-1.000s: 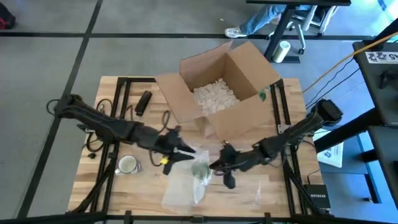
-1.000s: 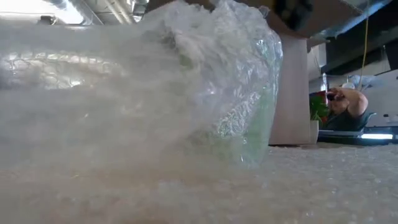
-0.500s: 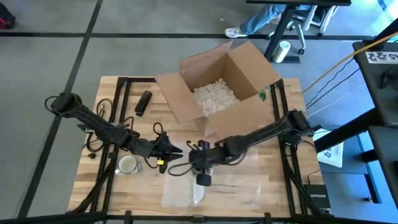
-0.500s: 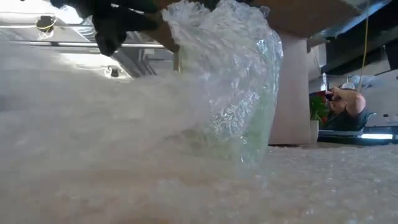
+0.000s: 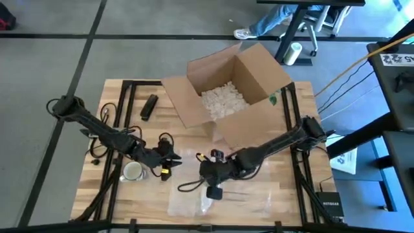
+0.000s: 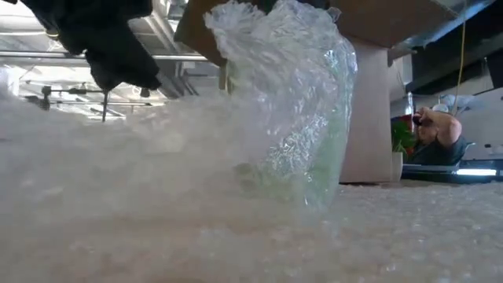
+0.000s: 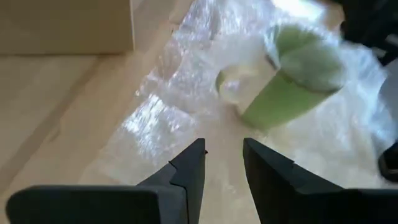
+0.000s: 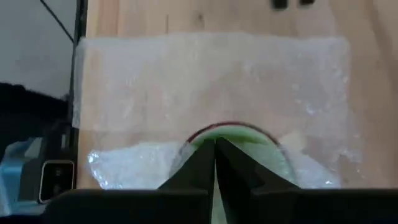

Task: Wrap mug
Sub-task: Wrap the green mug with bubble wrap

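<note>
Apart from NETGEAR, no text, label, brand or number could be read anywhere in these views. A white sheet (image 5: 396, 59) far off to the right gripper's (image 5: 208, 173) right carried dark marks, too small to make out. A small dark box (image 5: 328, 206) at the table's edge beyond that same claw bore pale lettering reading NETGEAR.

I am looking at what is probably a lab or workshop: a smooth grey floor is surrounding my wooden table (image 5: 116, 97), an office chair base (image 5: 310, 29) is standing beyond it with a person's legs (image 5: 272, 19) beside it, cables (image 5: 349, 65) are running along the floor, and ceiling ducting (image 6: 157, 23) is showing overhead.
</note>
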Motion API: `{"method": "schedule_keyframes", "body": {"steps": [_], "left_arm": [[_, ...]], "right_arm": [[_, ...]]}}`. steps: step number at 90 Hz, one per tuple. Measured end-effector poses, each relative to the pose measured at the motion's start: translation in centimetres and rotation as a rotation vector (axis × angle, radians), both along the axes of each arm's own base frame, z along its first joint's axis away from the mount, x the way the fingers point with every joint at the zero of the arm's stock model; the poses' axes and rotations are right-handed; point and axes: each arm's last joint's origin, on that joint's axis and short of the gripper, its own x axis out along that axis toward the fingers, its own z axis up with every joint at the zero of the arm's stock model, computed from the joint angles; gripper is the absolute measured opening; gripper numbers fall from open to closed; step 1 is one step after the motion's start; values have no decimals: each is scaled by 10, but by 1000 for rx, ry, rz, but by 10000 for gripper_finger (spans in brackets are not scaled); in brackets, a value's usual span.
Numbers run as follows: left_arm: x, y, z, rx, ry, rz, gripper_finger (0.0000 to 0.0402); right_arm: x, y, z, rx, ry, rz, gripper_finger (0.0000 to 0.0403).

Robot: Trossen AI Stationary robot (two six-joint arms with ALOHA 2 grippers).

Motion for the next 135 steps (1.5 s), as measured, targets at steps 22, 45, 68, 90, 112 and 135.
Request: {"method": "schedule_keyframes", "body": {"steps": [22, 45, 68, 90, 112, 135], "left_arm": [[13, 38, -3, -24, 74, -81, 92], [22, 80, 1, -86, 79, -161, 92], [39, 111, 4, -106, 184, -196, 92], [72, 117, -18, -83, 389, -268, 92], [99, 125, -29, -143, 393, -343, 92], [103, 135, -41, -157, 462, -333, 92]], "right_arm": [[-17, 17, 17, 7, -50, -5, 0], [-67, 47, 29, -98, -8, -77, 0], [-151, 74, 45, -142, -97, -276, 0], [-204, 79, 23, -104, -88, -420, 0], [-243, 87, -2, -51, -130, -504, 0], [-266, 92, -13, 30, -206, -553, 0]]}}
